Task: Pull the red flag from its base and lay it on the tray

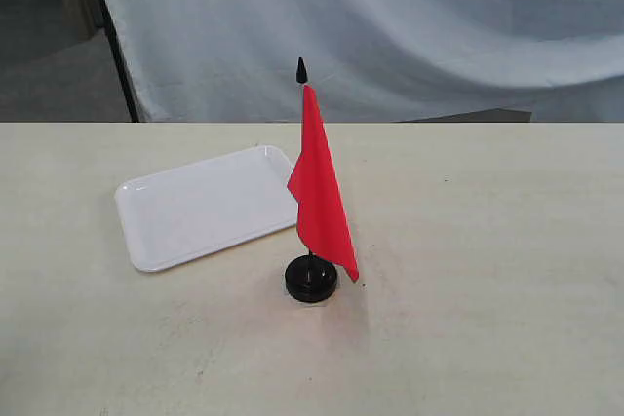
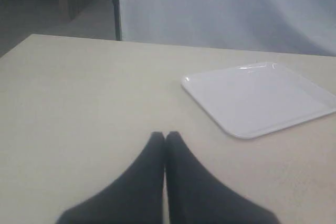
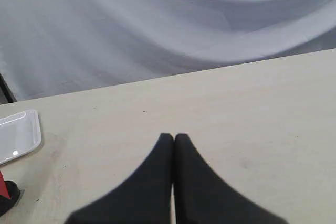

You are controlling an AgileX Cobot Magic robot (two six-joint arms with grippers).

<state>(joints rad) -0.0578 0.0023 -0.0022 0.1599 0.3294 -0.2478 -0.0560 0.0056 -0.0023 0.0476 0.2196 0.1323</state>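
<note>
The red flag [image 1: 320, 192] stands upright in its round black base [image 1: 311, 279] near the middle of the table, pole tip pointing up. The white tray [image 1: 200, 207] lies flat to the left of the flag, a little farther back; it is bare inside. Neither gripper appears in the exterior view. My left gripper [image 2: 165, 136] is shut with nothing in it, well above the table, with the tray [image 2: 262, 98] ahead and off to one side. My right gripper [image 3: 174, 137] is shut and holds nothing; the base [image 3: 7, 196], a bit of red cloth [image 3: 3, 190] and a tray corner [image 3: 18, 135] show at that view's edge.
The table [image 1: 487, 241] is pale wood-grain, with its far edge running across the back. A light grey cloth backdrop [image 1: 390, 26] hangs behind it. A dark upright post [image 1: 117, 46] stands at the back left.
</note>
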